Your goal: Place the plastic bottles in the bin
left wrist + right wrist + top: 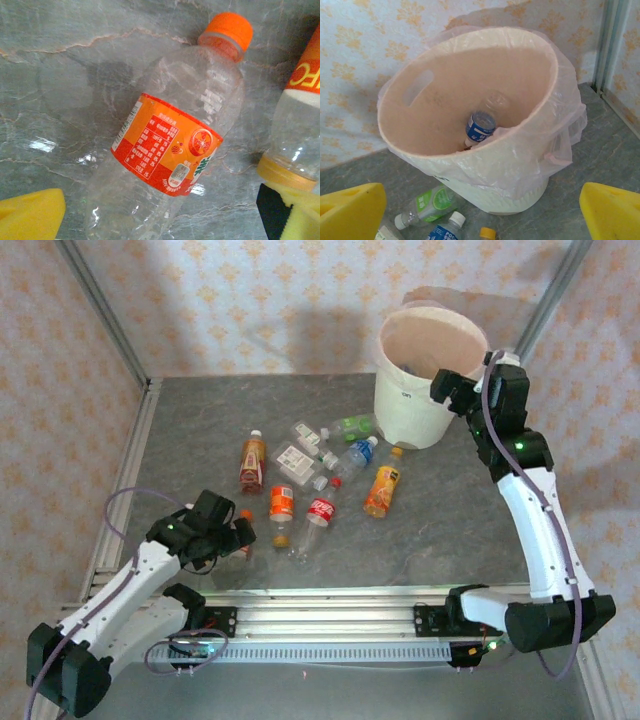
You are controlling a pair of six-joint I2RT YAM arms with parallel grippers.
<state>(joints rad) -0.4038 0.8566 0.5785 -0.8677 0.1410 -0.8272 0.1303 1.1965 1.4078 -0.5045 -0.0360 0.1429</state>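
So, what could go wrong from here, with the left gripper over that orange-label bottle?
1. The left gripper is open over the orange-label bottle, but a second bottle lies close beside one finger; closing may catch it too.
2. The bottle is round and lies on its side, so it might roll or slip out.
3. The bin stands far across the table: a long carry.

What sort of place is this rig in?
Probably a lab test booth, not a home: metal frame posts holding wallpapered panels, a stone-look table, and a slotted rail at its near edge.
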